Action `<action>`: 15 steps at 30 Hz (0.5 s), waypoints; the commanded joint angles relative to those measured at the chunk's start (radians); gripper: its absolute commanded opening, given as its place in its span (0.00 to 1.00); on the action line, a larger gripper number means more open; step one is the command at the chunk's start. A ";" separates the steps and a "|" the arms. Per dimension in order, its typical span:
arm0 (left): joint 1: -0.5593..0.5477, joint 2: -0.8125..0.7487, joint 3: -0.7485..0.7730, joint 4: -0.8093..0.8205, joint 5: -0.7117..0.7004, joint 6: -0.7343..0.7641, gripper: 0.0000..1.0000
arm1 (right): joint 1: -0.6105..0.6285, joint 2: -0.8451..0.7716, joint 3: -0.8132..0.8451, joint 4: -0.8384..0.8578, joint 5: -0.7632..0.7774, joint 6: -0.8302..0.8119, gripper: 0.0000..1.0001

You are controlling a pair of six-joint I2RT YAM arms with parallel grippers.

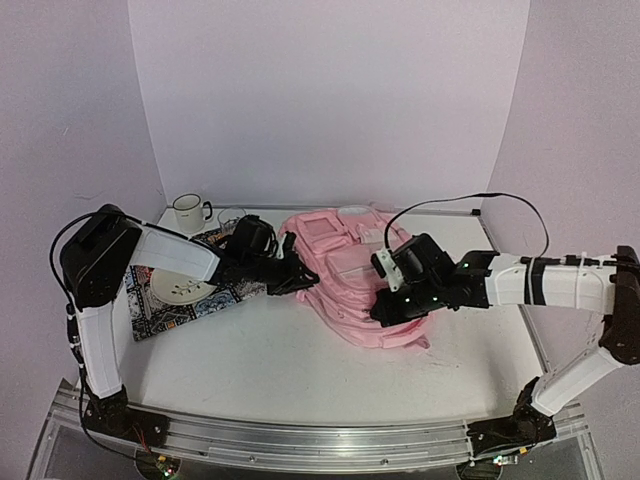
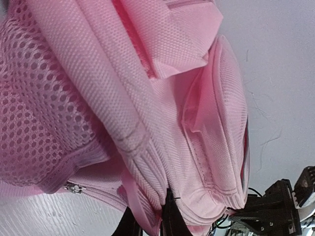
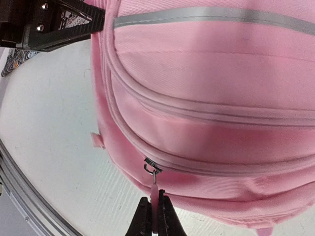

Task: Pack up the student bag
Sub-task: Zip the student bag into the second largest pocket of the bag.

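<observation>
On the white table (image 1: 250, 380), between the two arms, the student bag (image 1: 340, 265) lies flat. All positions below are given relative to the bag.

**Left gripper** (image 2: 150, 225)
- Position: at the bag's left edge.
- State: the fingers are closed, with a narrow pink strap (image 2: 133, 196) from the bag's seam between them.
- Also in the left wrist view, above the fingers: a mesh panel (image 2: 34, 113), a padded shoulder strap (image 2: 98, 83) and a small metal zip slider (image 2: 74, 187) at the lower edge of the mesh.

**Right gripper** (image 3: 155, 223)
- Position: at the bag's near right side, against a zipped front pocket.
- State: the fingers are clamped together on the pink zip pull (image 3: 155, 194).
- The pull hangs from a metal slider (image 3: 151, 167) on the lowest zip track in the right wrist view.
- A grey reflective strip (image 3: 211, 14) crosses the bag's fabric above that zip.

**Other items**
- Left of the bag: a patterned mat (image 1: 165, 320) lies partly under the left arm, with a white plate (image 1: 178, 288) on it.
- Behind the mat, to the bag's left rear: a white mug (image 1: 187, 212) with a dark rim.
- Between the mug and the bag: a clear glass (image 1: 231, 216).
</observation>
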 commanded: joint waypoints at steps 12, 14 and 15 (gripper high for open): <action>0.109 0.090 0.375 -0.387 -0.324 0.319 0.52 | 0.054 0.089 0.114 0.042 -0.012 0.028 0.00; 0.108 0.044 0.326 -0.386 -0.321 0.258 0.74 | 0.061 0.126 0.152 0.062 -0.012 0.030 0.00; 0.107 0.020 0.291 -0.384 -0.317 0.212 0.81 | 0.062 0.141 0.165 0.069 -0.013 0.031 0.00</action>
